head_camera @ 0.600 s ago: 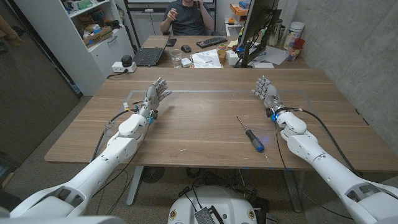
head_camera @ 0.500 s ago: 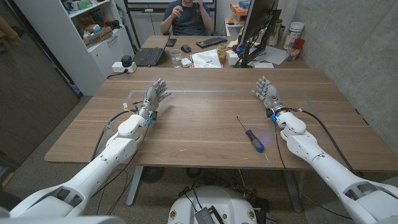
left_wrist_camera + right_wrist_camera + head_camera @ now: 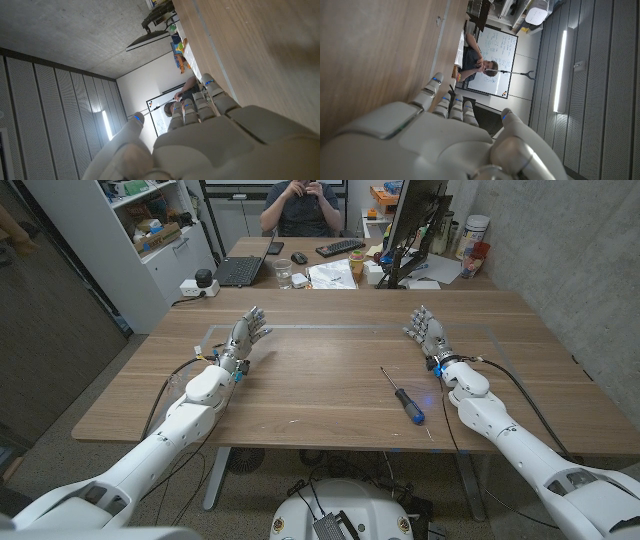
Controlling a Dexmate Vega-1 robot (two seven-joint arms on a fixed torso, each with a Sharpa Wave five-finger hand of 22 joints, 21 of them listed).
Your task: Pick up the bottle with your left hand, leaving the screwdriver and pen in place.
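Observation:
My left hand [image 3: 247, 337] stands open on the left side of the wooden table [image 3: 320, 370], fingers apart and holding nothing; the left wrist view looks along the palm of the left hand [image 3: 210, 135]. My right hand [image 3: 425, 332] stands open on the right side, also with nothing in it, and its palm [image 3: 435, 135] fills the lower part of the right wrist view. A screwdriver [image 3: 405, 400] with a blue handle and thin shaft lies on the table, just inward of my right forearm. A thin short stick [image 3: 429, 434] lies near the front edge.
A taped rectangle outline [image 3: 330, 327] marks the tabletop. Behind it a second desk carries a laptop [image 3: 240, 270], a glass [image 3: 283, 275], a keyboard [image 3: 340, 248], a monitor [image 3: 410, 220] and containers [image 3: 474, 235]. A person [image 3: 300, 205] sits there.
Both robot hands stay almost where they were. The person behind has brought both hands together in front of the face.

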